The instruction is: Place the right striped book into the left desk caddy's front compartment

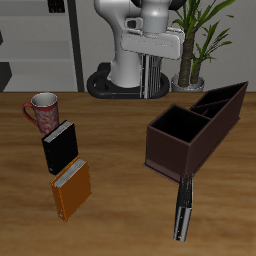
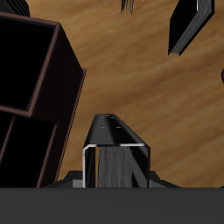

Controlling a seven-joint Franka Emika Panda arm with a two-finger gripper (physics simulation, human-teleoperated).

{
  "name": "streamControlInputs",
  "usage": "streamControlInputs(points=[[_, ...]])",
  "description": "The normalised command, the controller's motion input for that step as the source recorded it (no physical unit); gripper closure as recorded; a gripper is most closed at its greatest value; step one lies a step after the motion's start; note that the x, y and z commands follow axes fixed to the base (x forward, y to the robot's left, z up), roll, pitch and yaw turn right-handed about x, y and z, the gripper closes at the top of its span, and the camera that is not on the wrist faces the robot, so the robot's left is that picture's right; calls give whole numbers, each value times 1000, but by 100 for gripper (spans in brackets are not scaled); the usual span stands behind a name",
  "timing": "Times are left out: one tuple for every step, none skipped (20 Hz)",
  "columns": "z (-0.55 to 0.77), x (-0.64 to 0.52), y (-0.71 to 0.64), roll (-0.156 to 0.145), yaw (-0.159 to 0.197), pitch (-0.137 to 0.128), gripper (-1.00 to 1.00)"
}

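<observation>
matt wood-grain table (image 1: pixel 120 215), glossy mug (image 1: pixel 42 111)

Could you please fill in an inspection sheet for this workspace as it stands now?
Surface: wooden table, no spills seen.
Job's things: right striped book held in the air, behind the left desk caddy. The caddy's front compartment looks empty.
Clutter: longer striped book lies on the table in front of the caddy. A mug, a black book and an orange book sit in a row at the other side.
Grippers: gripper is shut on the right striped book, above the table's back.
Cables: nothing seen.
Surroundings: potted plant and shelving behind the table.
</observation>
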Motion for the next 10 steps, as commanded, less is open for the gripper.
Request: streamControlInputs(points=[[64,-29,205,48,-8,9,100],[139,-141,372,155,54,-40,100],[168,-214,143,-57,-66,-41,100],[151,-66,164,3,-7,-54,100],[138,-90,201,41,-59,-21,100],[109,-137,236,28,-39,-11,100],[164,-115,260,11,-72,-29,100],[35,-110,259,41,-47,-8,100],[78,14,208,39,-50,11,100],[47,-70,203,-16,-61,-13,100]])
